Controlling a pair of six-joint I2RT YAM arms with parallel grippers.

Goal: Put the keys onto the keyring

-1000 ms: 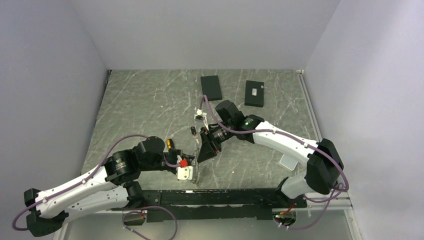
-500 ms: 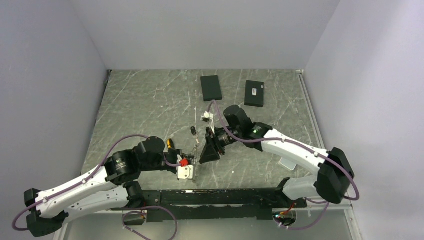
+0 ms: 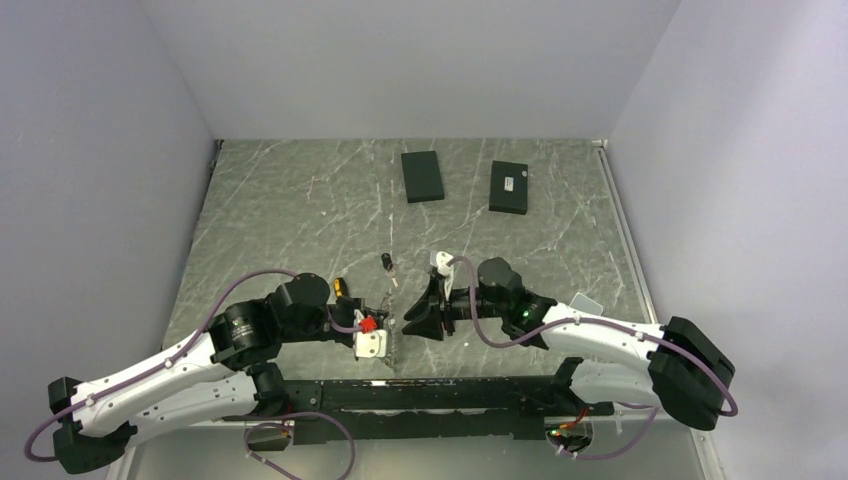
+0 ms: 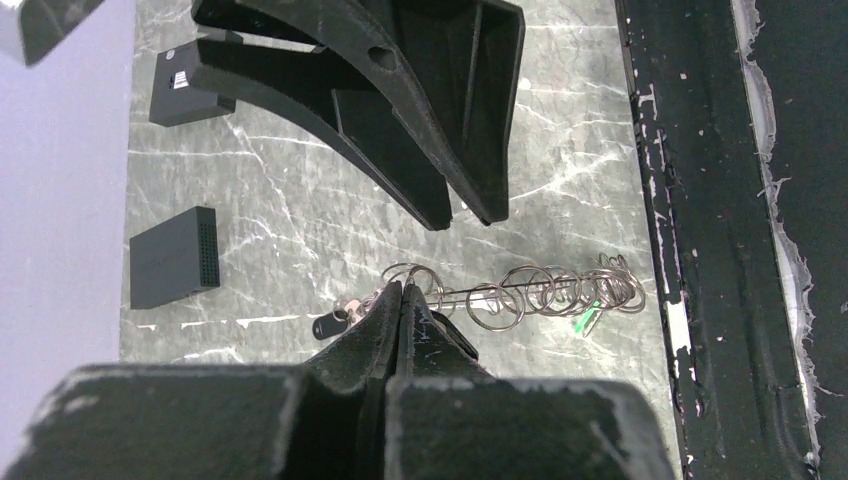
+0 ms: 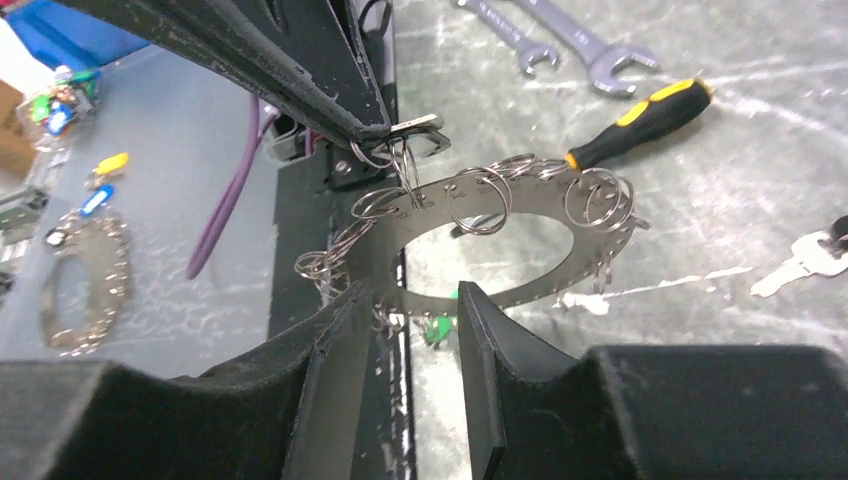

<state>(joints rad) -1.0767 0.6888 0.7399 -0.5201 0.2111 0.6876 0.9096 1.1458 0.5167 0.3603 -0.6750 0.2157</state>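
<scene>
Left gripper [image 4: 402,293] jaws are pressed together on the rim of the keyring [image 5: 520,235], holding it on edge (split rings dangle along it). Right gripper [image 5: 410,295] jaws stand apart, near the ring without touching it. A key [image 3: 386,262] lies beyond, with the screwdriver [image 5: 640,122] and wrenches [image 5: 575,38] nearby. Two black boxes [image 3: 422,175] sit farther back on the grey marbled table [image 3: 300,210], between pale walls.

The keyring [image 3: 392,336] stands lower centre, between the left end effector [image 3: 383,330] and the right end effector [image 3: 418,318]; a key [image 3: 387,263] lies above it on the tabletop [image 3: 280,220], two boxes [image 3: 422,175] at upper centre.
</scene>
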